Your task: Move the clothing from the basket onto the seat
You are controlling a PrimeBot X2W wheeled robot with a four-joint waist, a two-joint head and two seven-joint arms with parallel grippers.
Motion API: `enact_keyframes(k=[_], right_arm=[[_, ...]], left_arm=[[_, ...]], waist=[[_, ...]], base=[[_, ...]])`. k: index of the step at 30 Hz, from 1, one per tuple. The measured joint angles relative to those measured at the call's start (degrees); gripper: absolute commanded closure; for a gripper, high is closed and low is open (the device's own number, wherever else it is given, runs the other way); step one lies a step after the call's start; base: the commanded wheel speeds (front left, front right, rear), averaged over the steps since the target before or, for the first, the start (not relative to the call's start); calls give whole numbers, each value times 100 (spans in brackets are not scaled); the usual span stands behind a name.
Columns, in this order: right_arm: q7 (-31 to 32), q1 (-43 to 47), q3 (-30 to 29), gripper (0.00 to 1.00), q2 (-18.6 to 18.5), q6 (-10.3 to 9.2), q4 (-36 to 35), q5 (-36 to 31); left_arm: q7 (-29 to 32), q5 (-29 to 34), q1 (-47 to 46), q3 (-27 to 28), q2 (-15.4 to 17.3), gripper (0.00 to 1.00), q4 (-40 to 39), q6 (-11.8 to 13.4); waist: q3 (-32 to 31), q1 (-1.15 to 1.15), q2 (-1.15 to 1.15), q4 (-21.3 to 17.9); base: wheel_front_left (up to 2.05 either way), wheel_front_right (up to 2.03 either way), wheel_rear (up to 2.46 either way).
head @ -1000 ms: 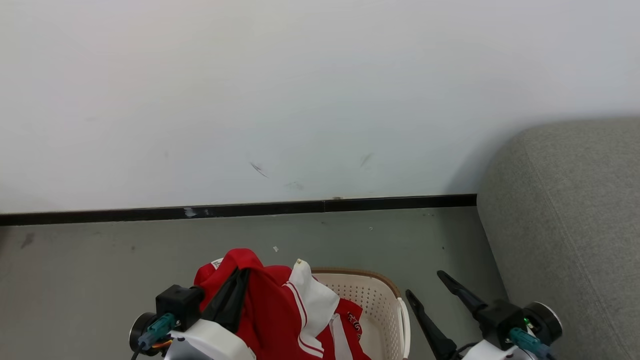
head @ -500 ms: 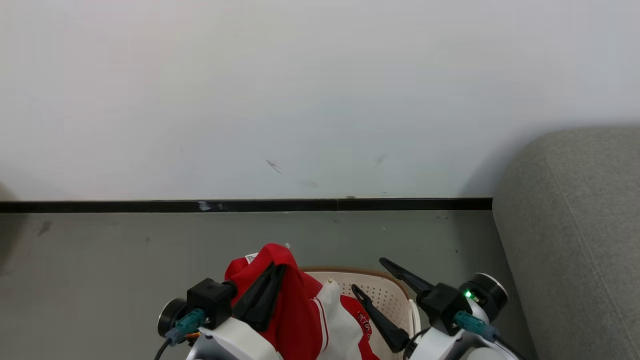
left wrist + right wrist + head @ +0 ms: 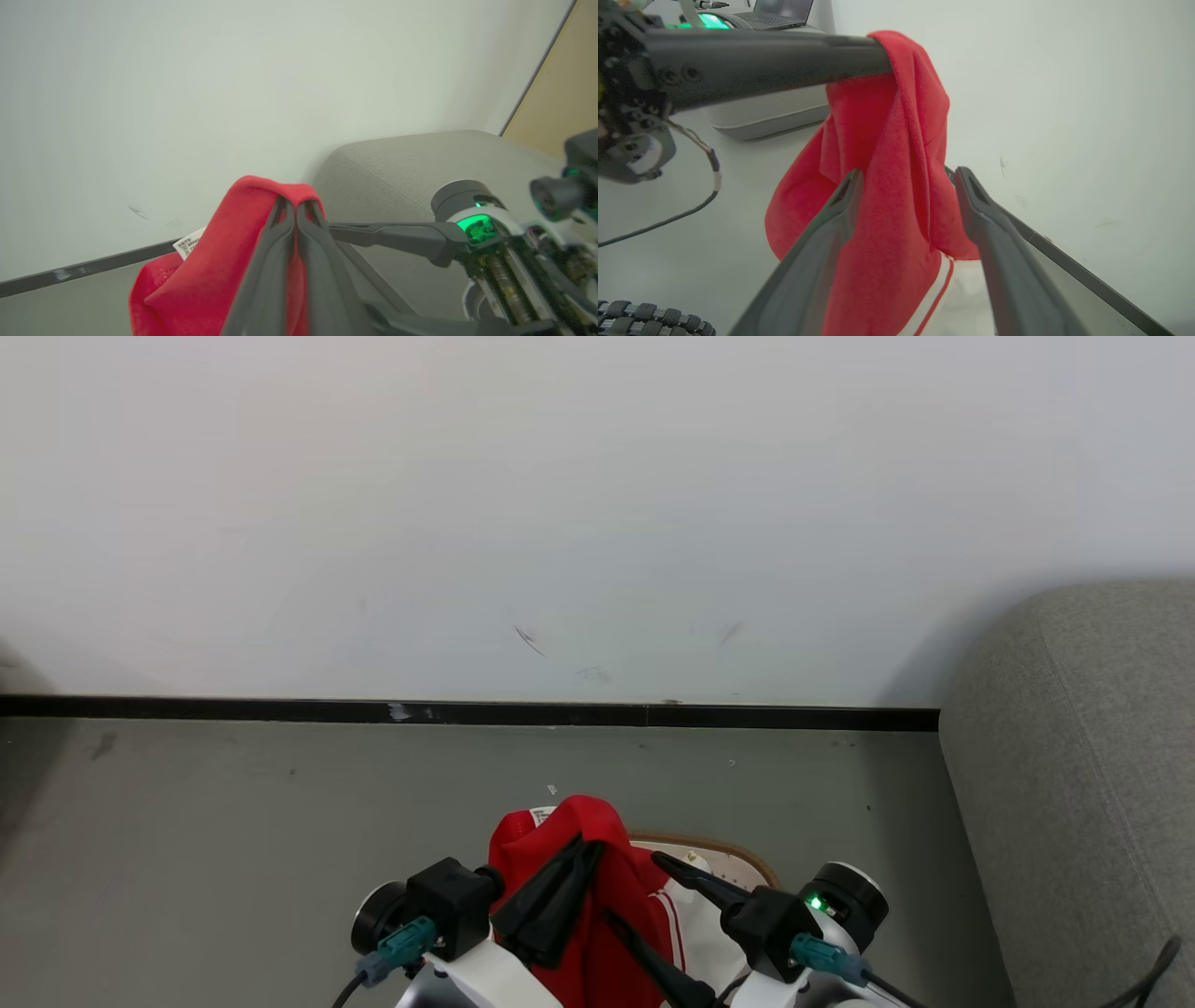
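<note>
Red clothing [image 3: 597,821] with white stripes, draped limp, pinched by left claw [image 3: 581,847], right claw [image 3: 635,889] spread wide

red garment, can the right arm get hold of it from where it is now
Probably yes. The right tool is open with its fingers either side of the hanging red garment, nothing between them and the cloth. The left tool is shut on its top fold, holding it up.

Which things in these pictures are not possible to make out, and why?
Inside of the basket: head view, hidden by the clothing and cut off by the bottom edge.
Print on the white label: left wrist view, too small.
The seat: head view, cut off by the right edge.
</note>
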Motion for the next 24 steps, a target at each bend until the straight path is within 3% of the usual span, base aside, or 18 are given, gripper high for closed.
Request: enact_keyframes(k=[10,12,13,16,17,19,21,22,24], right_arm=[[0,-36,16,0,2,0,194,144],[0,-58,1,86,2,0,220,182],[1,-76,-31,100,2,0,241,216],[1,-88,-142,100,5,0,258,285],[1,-88,-188,100,8,0,255,297],[1,-88,-304,100,10,1,241,361],[1,-88,-428,100,12,1,204,389],[1,-87,-502,100,19,2,176,391],[1,-86,-669,100,19,1,104,393]], left_arm=[[157,-182,-2,-423,15,100,-467,-49],[178,-197,-2,-424,15,100,-495,-49],[207,-200,-2,-422,16,100,-514,-49],[235,-198,-2,-402,18,98,-553,-49],[253,-198,-2,-396,18,73,-559,-47],[257,-194,-1,-370,18,53,-589,-42],[257,-169,-1,-339,25,7,-627,-26],[257,-136,0,-324,35,0,-641,-8],[256,-118,1,-308,69,0,-661,10]], waist=[[9,0,0,-2],[9,0,0,-5],[10,0,0,-9],[14,0,0,-26],[16,0,0,-34],[20,0,0,-53],[26,0,0,-76],[29,0,0,-88],[36,0,0,-113]], base=[[0,0,0],[0,0,0],[0,0,0],[0,0,0],[0,0,0],[0,0,0],[0,0,0],[0,0,0],[0,0,0]])
